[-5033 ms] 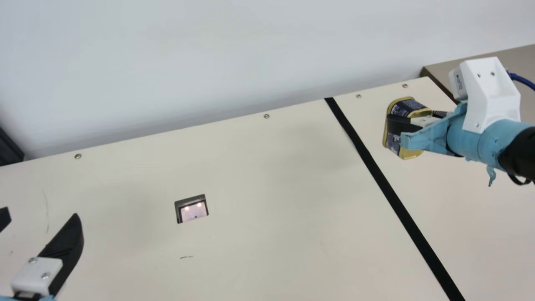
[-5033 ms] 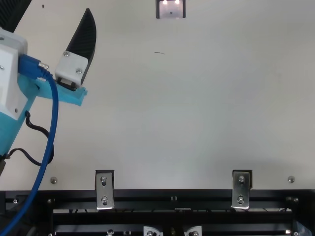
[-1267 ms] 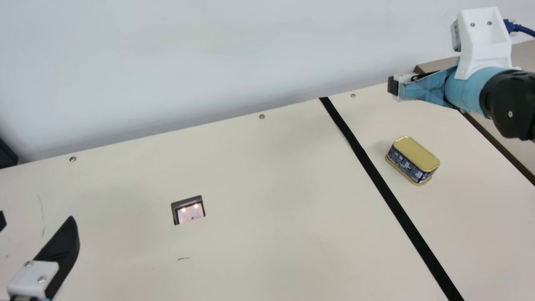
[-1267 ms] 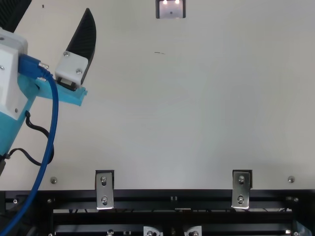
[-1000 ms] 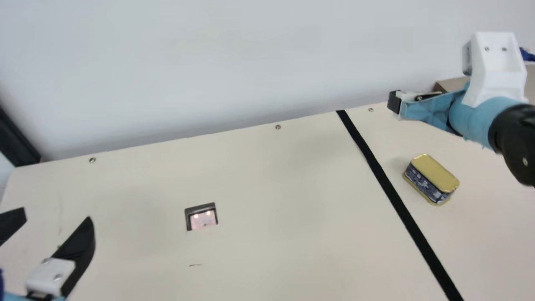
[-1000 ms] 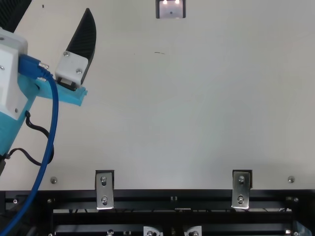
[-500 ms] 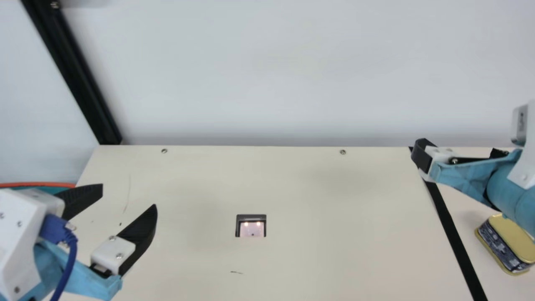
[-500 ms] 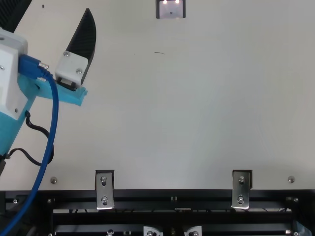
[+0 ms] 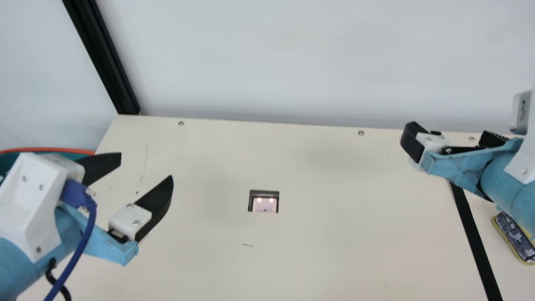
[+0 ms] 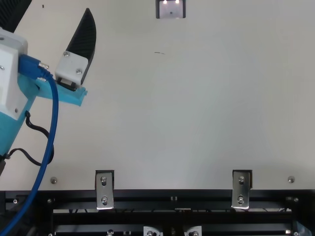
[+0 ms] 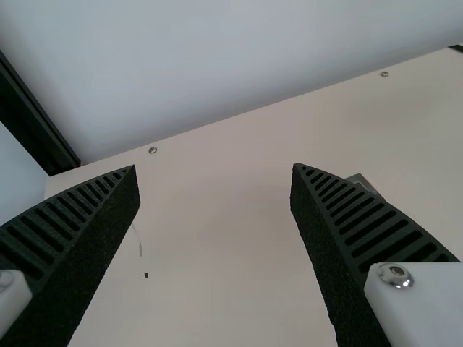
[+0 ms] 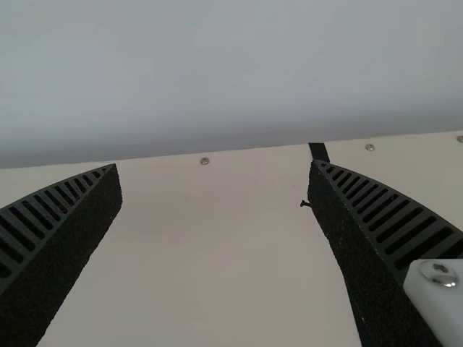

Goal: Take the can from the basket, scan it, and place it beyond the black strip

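Note:
In the main view the gold-and-dark can (image 9: 515, 236) lies on the table beyond the black strip (image 9: 476, 242), at the right edge, partly hidden behind my right arm. My right gripper (image 9: 449, 136) is above the table near the strip's far end, open and holding nothing; its spread fingers also show in the right wrist view (image 12: 215, 170). At the left stands my left gripper (image 9: 146, 165), open and empty, and the left wrist view has it (image 11: 213, 170) over bare table. The basket (image 9: 46, 149) is partly behind the left arm. The scanner window (image 9: 264, 202) is lit.
The cream table (image 9: 326, 234) spreads between the two arms, with a pale wall (image 9: 267, 58) along its far edge. A black post (image 9: 104, 58) rises at the far left corner. A blue cable (image 9: 79, 251) hangs from the left wrist.
My right gripper has let go of the can, which now rests on the table, and has risen and come away from it. The neck camera has turned left. The left arm has not moved.

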